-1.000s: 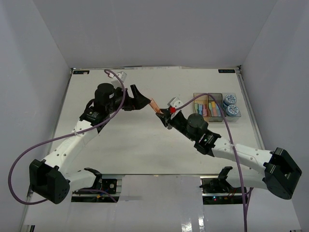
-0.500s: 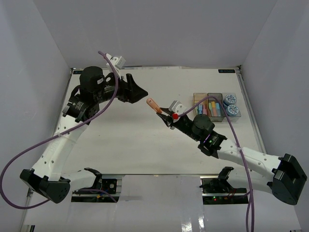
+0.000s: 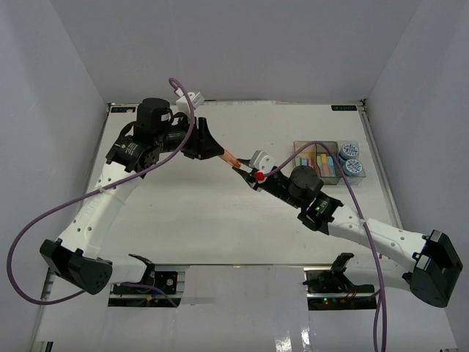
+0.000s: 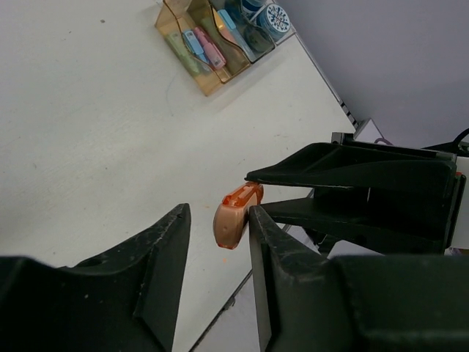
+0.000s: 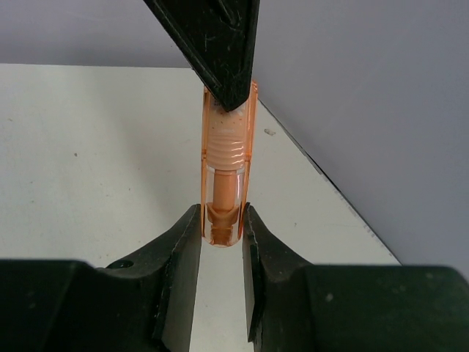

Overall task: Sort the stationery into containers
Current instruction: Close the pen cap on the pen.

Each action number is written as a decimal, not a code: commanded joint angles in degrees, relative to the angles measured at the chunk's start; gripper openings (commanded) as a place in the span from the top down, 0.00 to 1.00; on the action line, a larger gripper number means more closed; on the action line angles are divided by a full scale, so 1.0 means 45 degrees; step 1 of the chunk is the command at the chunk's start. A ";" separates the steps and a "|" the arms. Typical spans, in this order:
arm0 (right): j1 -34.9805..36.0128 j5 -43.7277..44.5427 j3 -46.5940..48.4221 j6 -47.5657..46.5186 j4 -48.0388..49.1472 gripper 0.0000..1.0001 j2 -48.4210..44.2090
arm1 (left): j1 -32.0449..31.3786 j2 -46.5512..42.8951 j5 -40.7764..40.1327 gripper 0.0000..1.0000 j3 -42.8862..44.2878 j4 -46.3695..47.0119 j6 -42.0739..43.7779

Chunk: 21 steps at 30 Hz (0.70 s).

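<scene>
– Near the middle of the overhead frame, a little above centre: is that the orange stick [image 3: 231, 159]?

– Yes. It is up off the tabletop [image 3: 183, 220], slanting between the two arms. The right claw [image 3: 246, 173] is clamped on its lower end (the right wrist view shows both fingers pressed flat against the barrel).

– And the left claw [image 3: 218, 153]?

– Its fingers are apart. In its own wrist view the stick's rounded end sits in the gap, right against one finger, with open space to the other.

– So only the right claw carries it.

– That is my reading. The hold is at the very tip, which leaves a long lever. If the left claw nudges sideways or shuts off-centre, I would expect the stick to twist out and drop.

– And if the right one lets go too soon?

– It would also fall, and being round it could roll away across the tabletop.

– Where should it end up?

– Probably at the right edge of the overhead frame, well apart from here. The amber bin [image 3: 296, 156] there already holds pastel sticks [image 4: 198, 45], and the patterned tubs [image 3: 352, 167] sit at the far end of the row.
</scene>
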 commanded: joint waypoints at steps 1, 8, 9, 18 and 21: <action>0.0085 -0.0210 0.0663 -0.0316 0.0457 0.92 0.0003 | -0.0051 -0.0062 0.0255 0.53 0.0322 -0.0157 0.0144; 0.0085 -0.0151 0.0585 -0.0258 0.0633 0.92 -0.0113 | -0.0051 -0.0003 0.0801 0.78 0.0010 -0.0137 0.0261; 0.0085 -0.0171 0.0643 -0.0257 0.0672 0.92 -0.0133 | -0.0051 -0.0022 0.0860 0.79 -0.0049 -0.0137 0.0261; 0.0085 -0.0542 0.1774 -0.0394 0.0633 0.92 -0.0152 | -0.0051 -0.0023 0.1388 0.81 -0.0536 -0.0098 0.0066; 0.0085 -0.0678 0.2107 -0.0530 0.0653 0.92 -0.0172 | -0.0071 0.0016 0.1349 0.79 -0.0771 -0.0040 -0.0032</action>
